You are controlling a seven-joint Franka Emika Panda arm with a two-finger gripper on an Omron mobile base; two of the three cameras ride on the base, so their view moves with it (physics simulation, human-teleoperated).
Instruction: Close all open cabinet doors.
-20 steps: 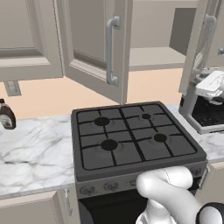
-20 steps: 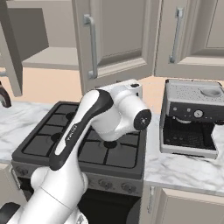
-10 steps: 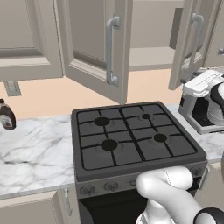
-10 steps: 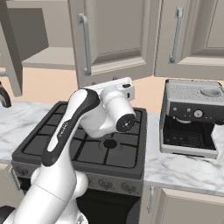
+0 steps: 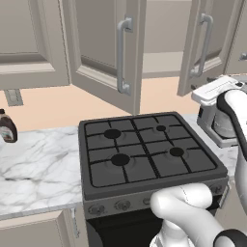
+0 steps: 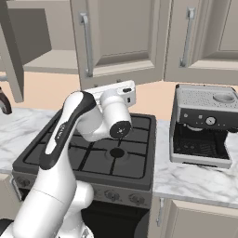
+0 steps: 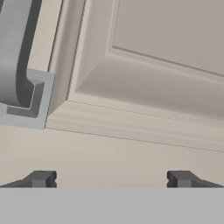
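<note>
1. Over the last second the arm has moved its hand to the left at about the same height, swinging the right open door further shut. In the right base view the hand now sits just under the lower edge of the open door (image 6: 118,37); a second ago it was at about the same height, further right. I judge this to be the push to shut that door, already under way.

2. The gripper (image 7: 109,179) has its fingertips (image 7: 39,178) spread wide, with nothing between them.

3. In the hand view the door's lower framed corner lies just ahead of the gripper, with the hand in contact with the door. The foot of its silver handle (image 7: 19,70) is off to the upper left of the left fingertip.

4. In the left base view two doors stand swung out: one over the stove (image 5: 103,48), and a second door (image 5: 205,43) further right, above the coffee machine (image 6: 204,125) on the surface (image 5: 34,164). Both are left to close.
</note>
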